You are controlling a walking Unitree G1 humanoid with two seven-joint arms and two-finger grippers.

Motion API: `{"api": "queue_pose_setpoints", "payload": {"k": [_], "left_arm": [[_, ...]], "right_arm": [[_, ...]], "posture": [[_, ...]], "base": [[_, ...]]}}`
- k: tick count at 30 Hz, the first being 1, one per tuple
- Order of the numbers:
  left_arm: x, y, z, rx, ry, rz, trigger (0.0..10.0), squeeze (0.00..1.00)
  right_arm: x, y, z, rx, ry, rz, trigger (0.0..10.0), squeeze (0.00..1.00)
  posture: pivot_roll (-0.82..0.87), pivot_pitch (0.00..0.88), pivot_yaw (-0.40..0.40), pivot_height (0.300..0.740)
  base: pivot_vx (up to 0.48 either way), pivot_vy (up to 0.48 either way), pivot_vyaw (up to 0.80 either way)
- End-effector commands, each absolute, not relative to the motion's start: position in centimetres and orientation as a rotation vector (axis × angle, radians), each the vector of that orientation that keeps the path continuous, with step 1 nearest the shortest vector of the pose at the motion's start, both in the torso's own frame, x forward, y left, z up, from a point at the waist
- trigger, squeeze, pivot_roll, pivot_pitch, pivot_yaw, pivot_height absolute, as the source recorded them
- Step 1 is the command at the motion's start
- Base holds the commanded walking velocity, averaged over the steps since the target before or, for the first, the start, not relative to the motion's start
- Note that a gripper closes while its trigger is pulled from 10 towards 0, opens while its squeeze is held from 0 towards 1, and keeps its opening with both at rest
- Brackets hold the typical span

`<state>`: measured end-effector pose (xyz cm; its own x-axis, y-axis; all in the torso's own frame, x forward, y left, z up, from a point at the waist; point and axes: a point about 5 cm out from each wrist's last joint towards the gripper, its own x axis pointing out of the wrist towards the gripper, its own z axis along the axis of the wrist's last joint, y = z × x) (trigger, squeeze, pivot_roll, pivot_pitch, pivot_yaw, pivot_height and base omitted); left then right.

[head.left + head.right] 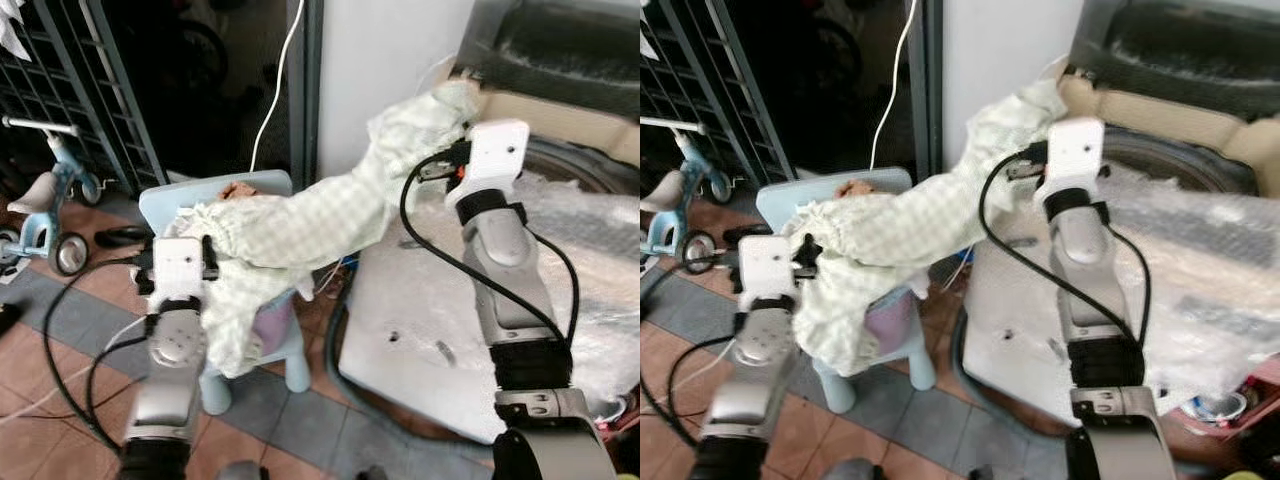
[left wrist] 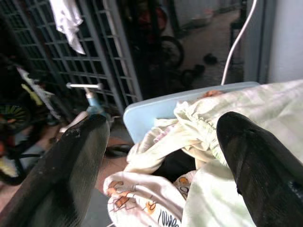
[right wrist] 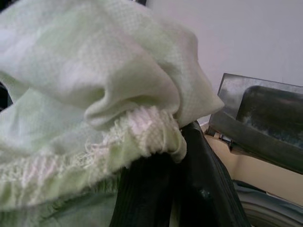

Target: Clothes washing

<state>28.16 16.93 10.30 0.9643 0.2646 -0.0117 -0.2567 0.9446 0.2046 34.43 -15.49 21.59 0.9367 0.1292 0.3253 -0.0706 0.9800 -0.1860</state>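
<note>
Left eye view, items as I log them: pale green checked garment (image 1: 300,225), stretched from the light blue child's chair (image 1: 160,200) at 9 o'clock up toward the washing machine (image 1: 560,160) at 2 o'clock. My right gripper (image 3: 165,189): fingers (image 3: 203,184) pinched shut on the garment's gathered hem, held high near the machine's opening. My left gripper (image 2: 161,156): fingers (image 2: 71,175) spread wide, holding nothing, hovering over the clothes piled on the chair. Printed cloth (image 2: 142,198) lies beneath the green one. Child's tricycle (image 1: 45,200) at 9 o'clock, beside a metal grille (image 1: 60,90).
</note>
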Motion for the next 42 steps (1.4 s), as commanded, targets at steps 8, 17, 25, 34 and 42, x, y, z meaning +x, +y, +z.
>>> {"api": "queue_pose_setpoints", "payload": {"k": [8,17,25,34,42], "left_arm": [[28.4,16.5,10.5,0.194,0.034,0.255,10.0,0.0],[28.7,17.3,12.7,0.19,-0.025,0.263,10.0,0.0],[27.4,17.1,11.3,0.15,0.014,0.246,10.0,0.0],[27.4,16.8,10.9,0.136,0.025,0.22,10.0,0.0],[27.4,16.6,11.0,0.109,0.023,0.241,10.0,0.0]], "right_arm": [[34.8,-15.9,22.2,-0.174,-0.359,0.084,10.0,0.0],[34.7,-16.1,22.0,-0.152,-0.342,0.08,10.0,0.0],[35.1,-14.8,22.5,-0.172,-0.35,0.19,10.0,0.0],[35.6,-13.0,23.8,-0.177,-0.398,0.258,10.0,0.0],[35.6,-11.5,24.6,-0.248,-0.437,0.384,10.0,0.0]], "posture": [[0.0,0.0,0.014,0.74],[0.04,0.0,0.007,0.74],[0.02,0.0,0.005,0.74],[0.0,0.0,0.023,0.74],[0.01,0.0,0.014,0.74]], "base": [[0.0,-0.317,0.0],[0.0,-0.071,0.0],[0.0,0.0,0.0],[0.258,0.0,-0.65],[0.169,0.218,-0.25]]}}
